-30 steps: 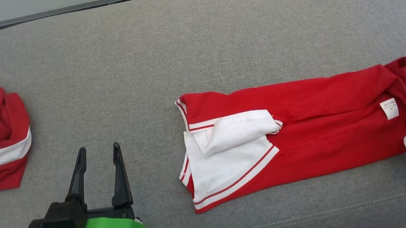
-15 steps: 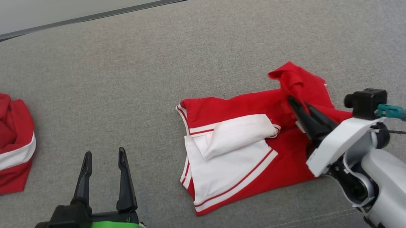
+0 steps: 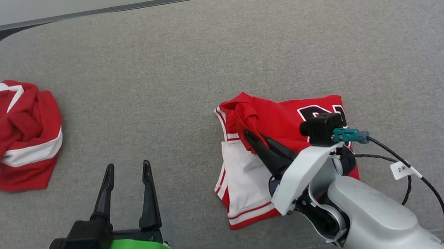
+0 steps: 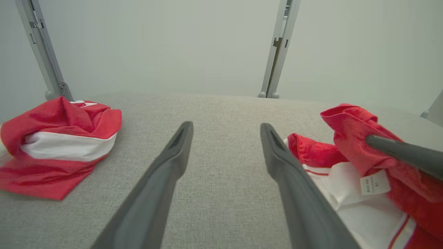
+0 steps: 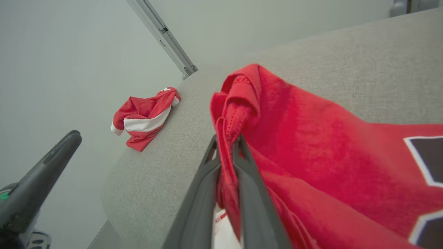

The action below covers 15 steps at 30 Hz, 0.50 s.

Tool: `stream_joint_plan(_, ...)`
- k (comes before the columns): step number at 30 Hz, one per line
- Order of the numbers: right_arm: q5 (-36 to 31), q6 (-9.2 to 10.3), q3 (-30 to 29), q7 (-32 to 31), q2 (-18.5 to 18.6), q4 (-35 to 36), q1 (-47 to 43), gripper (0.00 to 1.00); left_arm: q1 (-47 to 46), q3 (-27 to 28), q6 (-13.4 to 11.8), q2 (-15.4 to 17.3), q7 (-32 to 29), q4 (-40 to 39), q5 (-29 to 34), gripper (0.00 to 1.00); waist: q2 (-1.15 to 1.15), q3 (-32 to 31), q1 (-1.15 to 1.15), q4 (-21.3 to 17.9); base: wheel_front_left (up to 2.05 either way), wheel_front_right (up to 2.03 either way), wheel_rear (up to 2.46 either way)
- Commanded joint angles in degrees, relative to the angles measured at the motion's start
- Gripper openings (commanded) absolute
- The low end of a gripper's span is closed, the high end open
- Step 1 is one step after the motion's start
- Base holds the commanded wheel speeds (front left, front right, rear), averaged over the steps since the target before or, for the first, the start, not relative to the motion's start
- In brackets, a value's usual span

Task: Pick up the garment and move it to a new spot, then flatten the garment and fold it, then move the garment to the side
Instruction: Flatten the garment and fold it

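Grey cloth covers the surface, and the garment lies near the middle of it, a bit to the right. It is red, with a white part on its left side and a black print on the top layer. The right pincer is clenched on a bunched red end of the garment and holds it up over the left edge. Under that raised end, in the left wrist view, a small white label hangs over the white part. The top layer is bent over the rest, so I think the fold is about half done. The garment looks like it was put in its spot and laid out flat, so those steps seem finished. What is left, I think, is to lay the red end down, let go, and press the fold neat. After that the garment must go to the side. The left pincer is released, with its fingers apart and nothing between them. It sits over bare surface to the left of the garment. Far off to the left lies a bundle of red and white cloth, well apart from the garment.
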<state>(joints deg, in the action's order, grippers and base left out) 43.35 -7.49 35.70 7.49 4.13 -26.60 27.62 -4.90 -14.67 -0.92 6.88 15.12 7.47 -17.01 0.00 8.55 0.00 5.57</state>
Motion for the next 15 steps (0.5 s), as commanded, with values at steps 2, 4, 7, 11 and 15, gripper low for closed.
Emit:
stream_joint_plan(2,0.71,0.00,1.12,1.26,-0.47,-2.32,1.56,0.00,-0.85,0.02,0.34,-0.22,0.03,0.09,0.50,1.00,0.00,0.39,0.00,1.38,0.00,0.00,0.00)
stream_joint_plan(4,1.39,0.00,2.52,1.89,-0.81,-4.08,2.39,0.00,-0.84,0.14,0.38,-0.40,0.03,0.16,0.56,1.00,0.00,0.56,0.00,1.72,0.00,0.00,0.00)
stream_joint_plan(7,3.44,0.00,4.51,1.91,-0.88,-6.12,3.18,1.00,-0.77,0.39,0.57,-0.60,0.03,0.34,0.74,1.00,0.00,0.66,0.00,1.98,0.00,0.00,0.00)
stream_joint_plan(11,5.01,0.00,6.13,3.23,-1.05,-6.98,3.84,1.00,-0.61,0.53,0.72,-0.79,0.03,0.69,0.83,1.00,0.00,0.51,0.00,2.01,0.00,0.00,0.00)
stream_joint_plan(15,6.48,0.00,7.76,5.39,-1.12,-5.04,4.64,1.00,-0.21,0.80,0.79,-0.92,0.03,0.90,1.15,1.00,0.00,0.03,0.00,1.55,0.00,0.00,0.00)
